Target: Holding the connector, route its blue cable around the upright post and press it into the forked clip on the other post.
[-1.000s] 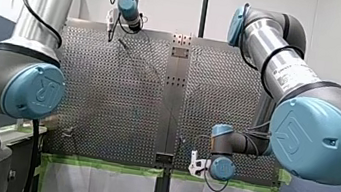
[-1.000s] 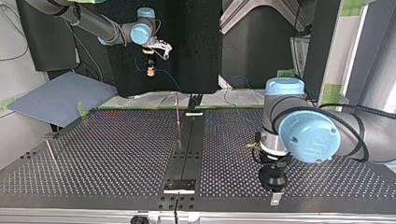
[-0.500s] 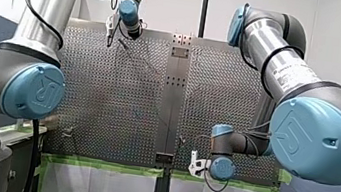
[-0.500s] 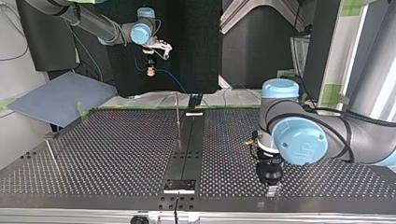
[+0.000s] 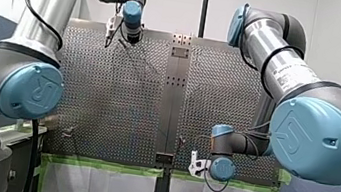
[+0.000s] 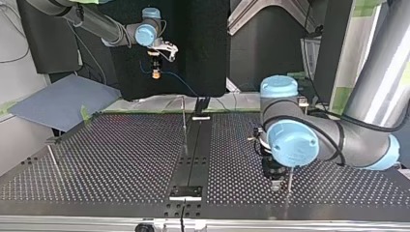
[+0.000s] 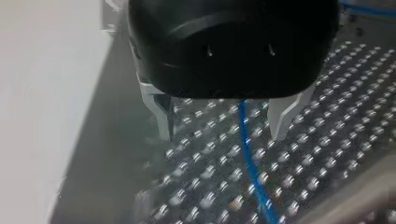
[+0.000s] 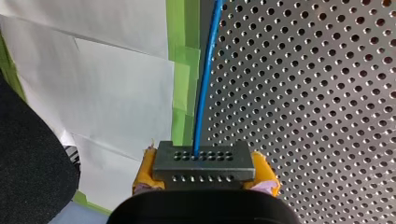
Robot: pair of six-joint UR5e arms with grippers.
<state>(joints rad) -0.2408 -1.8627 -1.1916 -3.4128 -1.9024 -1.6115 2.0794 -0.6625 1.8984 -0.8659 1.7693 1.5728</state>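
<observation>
My right gripper [image 8: 205, 176] clamped the grey perforated block connector [image 8: 204, 161]; my downturned left gripper [image 7: 223, 119], fingertips blurred, gaped astride the thin blue cable [image 7: 248, 156].

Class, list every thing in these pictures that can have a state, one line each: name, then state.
connector: gripped between yellow pads.
right gripper: shut on the connector.
left gripper: open, high up at the perforated board.
blue cable: runs loose between the left gripper's fingers, not clamped.
upright post: standing upright; whether the cable goes around it cannot be told.
</observation>
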